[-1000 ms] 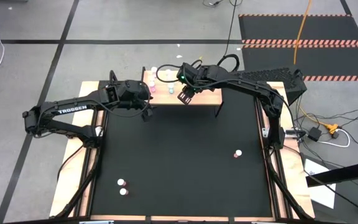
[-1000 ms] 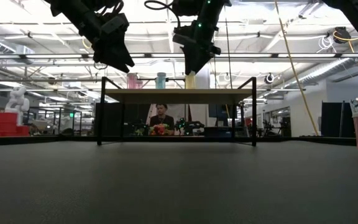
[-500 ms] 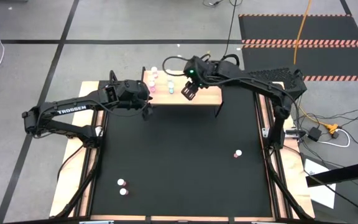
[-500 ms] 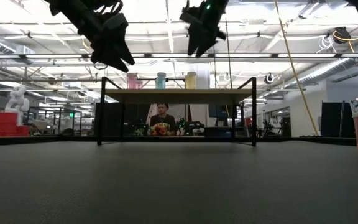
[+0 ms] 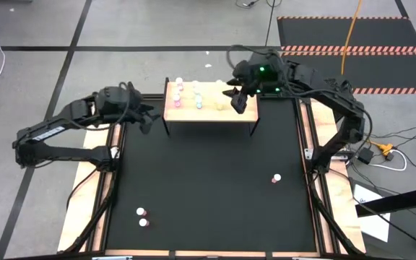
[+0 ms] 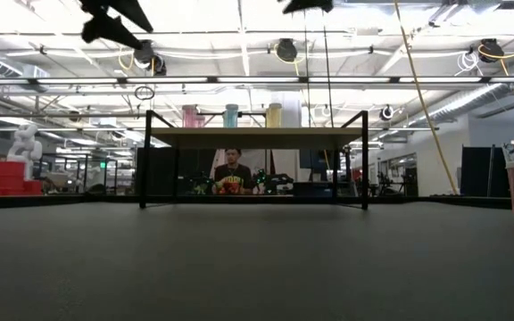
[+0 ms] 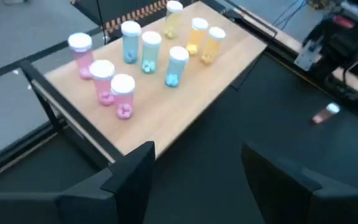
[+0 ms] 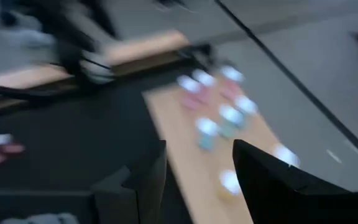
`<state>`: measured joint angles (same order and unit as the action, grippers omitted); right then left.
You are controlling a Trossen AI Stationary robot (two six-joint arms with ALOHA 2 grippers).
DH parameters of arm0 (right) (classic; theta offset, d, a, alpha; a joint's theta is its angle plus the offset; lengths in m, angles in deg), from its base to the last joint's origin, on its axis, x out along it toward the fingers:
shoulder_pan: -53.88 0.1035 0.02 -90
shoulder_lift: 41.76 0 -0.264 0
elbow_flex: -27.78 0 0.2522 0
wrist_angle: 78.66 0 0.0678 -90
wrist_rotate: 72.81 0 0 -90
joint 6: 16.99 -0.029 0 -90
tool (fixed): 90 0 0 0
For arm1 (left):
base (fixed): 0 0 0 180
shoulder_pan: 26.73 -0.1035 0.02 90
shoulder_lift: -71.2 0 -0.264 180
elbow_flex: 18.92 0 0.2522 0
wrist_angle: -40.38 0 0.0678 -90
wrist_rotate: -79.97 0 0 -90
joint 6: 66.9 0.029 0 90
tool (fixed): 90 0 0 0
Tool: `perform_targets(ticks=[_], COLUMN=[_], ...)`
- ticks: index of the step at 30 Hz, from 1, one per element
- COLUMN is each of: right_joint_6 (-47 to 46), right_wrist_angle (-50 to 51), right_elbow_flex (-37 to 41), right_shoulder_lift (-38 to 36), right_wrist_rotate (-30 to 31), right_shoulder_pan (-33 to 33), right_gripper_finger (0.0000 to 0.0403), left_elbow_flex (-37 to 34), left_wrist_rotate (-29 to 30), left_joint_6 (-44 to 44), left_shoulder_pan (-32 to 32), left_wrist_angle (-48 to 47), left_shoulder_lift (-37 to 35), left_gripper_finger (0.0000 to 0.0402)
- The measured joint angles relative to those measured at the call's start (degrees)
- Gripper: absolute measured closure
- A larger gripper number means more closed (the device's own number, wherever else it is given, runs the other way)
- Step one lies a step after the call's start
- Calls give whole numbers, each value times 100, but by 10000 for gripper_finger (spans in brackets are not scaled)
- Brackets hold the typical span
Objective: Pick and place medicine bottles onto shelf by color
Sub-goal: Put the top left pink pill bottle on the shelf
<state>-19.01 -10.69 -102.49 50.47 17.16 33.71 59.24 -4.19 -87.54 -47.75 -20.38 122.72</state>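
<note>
Both grippers hang empty above the far end of the table [image 5: 208, 209]. Over the shelf's right end, the right gripper [image 5: 238, 100] has its fingers parted with nothing between them. Off the shelf's left end, near the table's far-left corner, the left gripper [image 7: 194, 171] is likewise spread wide, with only bare mat showing between its fingers.

Standing on thin black legs against the middle of the table's far edge is the shelf [image 5: 208, 112], a light-wood board. On it stand the medicine bottles [image 7: 142, 53], all upright with white caps, sorted in groups: three pink ones [image 7: 103, 81] toward the board's left end, three pale blue ones [image 7: 149, 51] in the middle, and yellow and orange ones [image 7: 199, 37] toward the right end.

Down on the black mat, three bottles are left. Two lie close together near the table's near-left corner [image 5: 142, 217]. A single pinkish one [image 5: 275, 178] sits toward the right edge, well apart from the pair.
</note>
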Motion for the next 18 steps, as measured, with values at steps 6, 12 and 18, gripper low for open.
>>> perform_targets(ticks=[6,12,18], right_joint_6=[-141,-884,-1246], right_wrist_angle=[-1748,-4002,-5289], right_elbow_flex=[1427,2998,3345], right_shoulder_lift=[-333,-436,-301], right_wrist_rotate=[-1697,-1808,-39], right_shoulder_pan=[107,894,2067], right_gripper_finger=[225,226,242], left_elbow_flex=[-174,-601,-1316], left_wrist_rotate=[-670,-2098,-2085], left_joint_6=[-1045,-2004,-1993], left_shoulder_pan=[814,2298,3514], left_wrist_angle=[-822,-1715,-1508], left_shoulder_lift=[-173,-175,-193], left_gripper_finger=[161,161,161])
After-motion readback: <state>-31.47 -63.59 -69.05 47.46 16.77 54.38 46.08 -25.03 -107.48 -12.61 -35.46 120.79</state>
